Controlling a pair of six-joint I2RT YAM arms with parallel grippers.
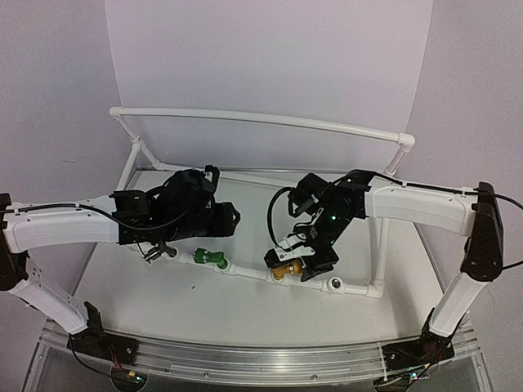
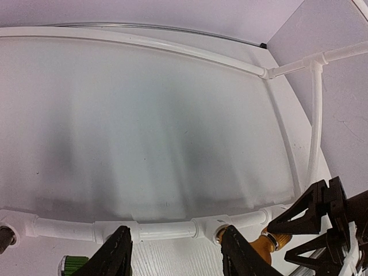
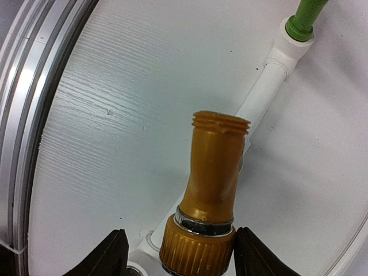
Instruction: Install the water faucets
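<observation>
Your left hand (image 2: 175, 241) hangs over the front rail of the white pipe frame (image 1: 261, 119), its fingers apart with nothing between them. The dark grey faucet (image 1: 155, 253) sits at the rail's left end, just beside that hand, and the green faucet (image 1: 209, 259) stands in the next socket along. Both look seated.

Further right, the brass faucet (image 3: 215, 167) stands at its socket on the same rail, threaded spout pointing away from the pipe. Your right hand (image 3: 181, 234) straddles its ribbed collar. One finger is about touching and there is a clear gap on the other side, so it is not clamped. Past it, one socket (image 1: 335, 285) on the rail is bare above the bench (image 1: 147, 302).

Expect the brass fitting to be rigid, fairly heavy for its size and smooth on the neck. Take it by the ribbed collar, where the fingers can bite, not by the tapered spout. The plastic rail will probably flex, so brace it before you twist
</observation>
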